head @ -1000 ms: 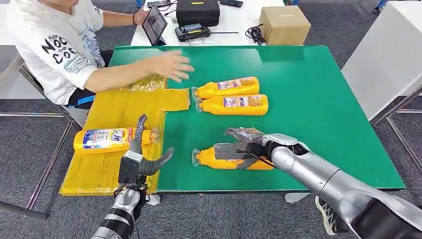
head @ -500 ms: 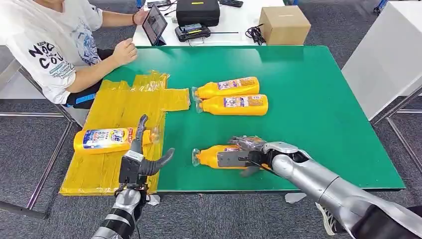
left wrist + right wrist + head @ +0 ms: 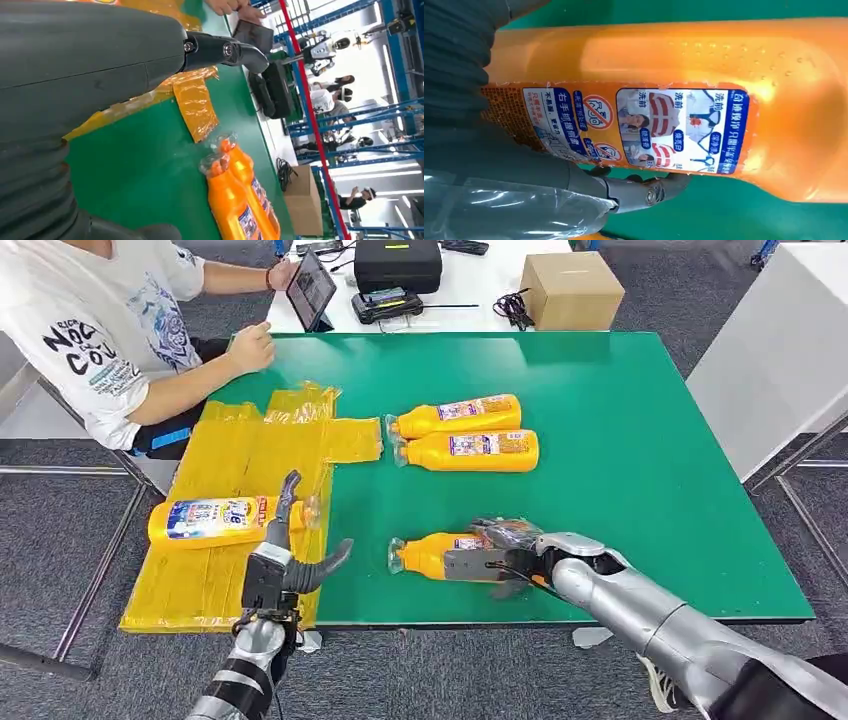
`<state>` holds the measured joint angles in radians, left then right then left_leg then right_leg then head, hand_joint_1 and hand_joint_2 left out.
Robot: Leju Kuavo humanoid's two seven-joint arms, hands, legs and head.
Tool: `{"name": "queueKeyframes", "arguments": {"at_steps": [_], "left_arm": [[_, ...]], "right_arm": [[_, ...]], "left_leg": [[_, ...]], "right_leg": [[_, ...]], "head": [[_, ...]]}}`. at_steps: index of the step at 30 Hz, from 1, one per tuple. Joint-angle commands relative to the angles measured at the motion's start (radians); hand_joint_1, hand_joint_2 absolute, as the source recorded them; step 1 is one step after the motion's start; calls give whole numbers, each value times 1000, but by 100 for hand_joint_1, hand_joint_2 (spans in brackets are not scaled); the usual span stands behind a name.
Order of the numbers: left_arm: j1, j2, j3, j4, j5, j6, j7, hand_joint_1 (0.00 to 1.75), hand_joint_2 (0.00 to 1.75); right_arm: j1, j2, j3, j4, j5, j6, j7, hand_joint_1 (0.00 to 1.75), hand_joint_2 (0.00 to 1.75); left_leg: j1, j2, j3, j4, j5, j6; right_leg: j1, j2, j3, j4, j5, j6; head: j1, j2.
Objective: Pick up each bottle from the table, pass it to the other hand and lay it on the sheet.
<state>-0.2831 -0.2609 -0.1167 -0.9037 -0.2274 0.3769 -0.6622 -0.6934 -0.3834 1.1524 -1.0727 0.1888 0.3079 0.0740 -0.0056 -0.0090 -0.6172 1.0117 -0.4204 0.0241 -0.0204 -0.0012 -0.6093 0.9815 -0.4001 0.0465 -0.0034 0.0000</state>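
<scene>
Right hand (image 3: 495, 558) open, lowered over the body of an orange plastic bottle with a printed label (image 3: 440, 554), lying on its side near the front edge of the green tabletop (image 3: 640, 440), clear cap end toward the sheet. In the right wrist view, fingers along the lower edge of the same bottle (image 3: 704, 100), thumb at its upper edge, label with blue and red print facing the camera; bottle base not distinguishable as raised or resting. Left hand (image 3: 285, 565) held at the front table edge over the near corner of the crinkled yellow plastic sheet (image 3: 240, 460), fingers spread, thumb out to the side, nothing held. In the left wrist view, dark finger (image 3: 225, 50) extended above sheet and tabletop. One orange bottle with blue and white label (image 3: 215, 520) lying flat on the sheet, at its left edge, cap end toward the green surface, just beyond the left hand. Two further orange plastic bottles (image 3: 462, 434) lying side by side, touching, near the table centre, caps pointing at the narrow tab of the sheet. Seated person in white printed T-shirt (image 3: 100, 330) at the far left corner, one fist resting on the table edge, other hand at a dark tablet (image 3: 310, 288). Behind the green table: black case (image 3: 397, 262) and brown cardboard box (image 3: 572, 288) on a white surface.
</scene>
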Motion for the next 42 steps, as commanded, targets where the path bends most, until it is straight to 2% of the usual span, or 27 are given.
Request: {"name": "queueKeyframes", "arguments": {"at_steps": [1, 2, 3, 9, 10, 11, 15, 21, 24, 25, 27, 31, 32, 34, 36, 37, 42], "left_arm": [[-27, 8, -15, 54, 6, -3, 9, 0, 175], [-27, 8, -14, 54, 7, -4, 9, 0, 175], [-27, 8, -15, 52, 7, -4, 8, 0, 175], [-27, 8, -15, 52, 7, -4, 8, 0, 175], [-28, 7, -15, 51, 8, -5, 8, 0, 175], [-28, 7, -15, 50, 9, -5, 9, 0, 175], [-24, 7, -15, 46, 12, -5, 9, 0, 175], [15, 11, -2, -13, 14, -7, 12, 0, 175], [66, 10, 21, -100, 20, -24, 32, 0, 175], [82, 6, 33, -128, 32, -40, 48, 0, 175], [118, 3, 39, -196, 43, -67, 69, 0, 175], [126, 1, 35, -213, 41, -74, 82, 0, 175], [126, -1, 38, -215, 46, -78, 84, 0, 175], [148, -8, 38, -264, 97, -124, 119, 0, 175], [162, -7, 22, -299, 122, -156, 147, 0, 175], [167, -6, 1, -320, 165, -201, 185, 0, 175], [172, 27, -73, -313, 369, -372, 304, 0, 175]], "right_arm": [[-1, -1, -9, 43, 15, 15, -1, 0, 175], [-1, -1, -11, 43, 18, 17, -2, 28, 175], [-1, 0, -12, 43, 21, 20, -4, 134, 175], [-1, 0, -12, 43, 21, 20, -4, 134, 175], [-3, 2, -10, 44, 24, 24, -4, 166, 175], [-2, 5, -15, 47, 25, 22, -7, 175, 175], [36, 14, -70, 29, 4, -13, -32, 175, 175], [249, 73, -310, -108, 46, -218, -104, 175, 175], [431, 200, -520, -248, 183, -370, -167, 175, 175], [491, 263, -599, -304, 228, -462, -215, 175, 175], [570, 344, -687, -414, 332, -553, -254, 175, 175], [578, 352, -705, -445, 351, -527, -232, 175, 175], [593, 380, -746, -446, 348, -559, -263, 175, 175], [650, 451, -832, -522, 408, -733, -349, 175, 175], [691, 483, -872, -585, 403, -803, -384, 175, 175], [730, 510, -907, -636, 420, -895, -435, 175, 175], [788, 534, -956, -634, 387, -957, -519, 175, 175]], "left_leg": [[1, 0, 4, -1, -1, -1], [1, -1, 4, 0, -2, -2], [1, 0, 4, 0, -2, -2], [1, 0, 2, -1, -1, -1], [1, 0, 5, 0, -2, -2], [1, 0, 3, -1, -1, -1], [2, 1, 5, 0, -2, -2], [2, 0, 5, -1, -2, -2], [3, 2, 7, -2, -3, -3], [3, 2, 5, -2, -3, -3], [3, 4, 3, -1, -4, -3], [3, 1, 1, 0, -4, -3], [4, 1, 3, 0, -5, -3], [4, -1, -1, -1, -2, -3], [4, 0, 0, 0, -3, -3], [4, 0, 0, 1, -5, -3], [3, -3, 1, -1, -3, -3]], "right_leg": [[1, -1, 4, -1, -1, -2], [2, -1, 5, -1, -2, -2], [1, -1, 5, -1, -2, -2], [1, 0, 3, -1, -1, -1], [2, 0, 5, -1, -2, -2], [1, -1, 3, -1, -1, -1], [2, 0, 5, -1, -1, -2], [2, 0, 5, -2, -2, -2], [3, 1, 8, -3, -2, -3], [3, 2, 5, -3, -2, -3], [4, 3, 3, -1, -2, -3], [5, 1, 1, 1, -3, -3], [5, 1, 4, 0, -4, -4], [4, -1, -1, 0, -3, -3], [4, 0, 0, 1, -3, -3], [4, 0, 0, 2, -5, -4], [3, -3, 2, 0, -4, -3]], "head": [[0, 0], [0, 0], [0, 0], [0, 0], [0, 0], [0, 0], [0, 0], [0, 0], [0, 0], [0, 0], [1, 0], [0, 0], [0, 0], [0, 0], [0, 0], [1, 0], [0, 0]]}}
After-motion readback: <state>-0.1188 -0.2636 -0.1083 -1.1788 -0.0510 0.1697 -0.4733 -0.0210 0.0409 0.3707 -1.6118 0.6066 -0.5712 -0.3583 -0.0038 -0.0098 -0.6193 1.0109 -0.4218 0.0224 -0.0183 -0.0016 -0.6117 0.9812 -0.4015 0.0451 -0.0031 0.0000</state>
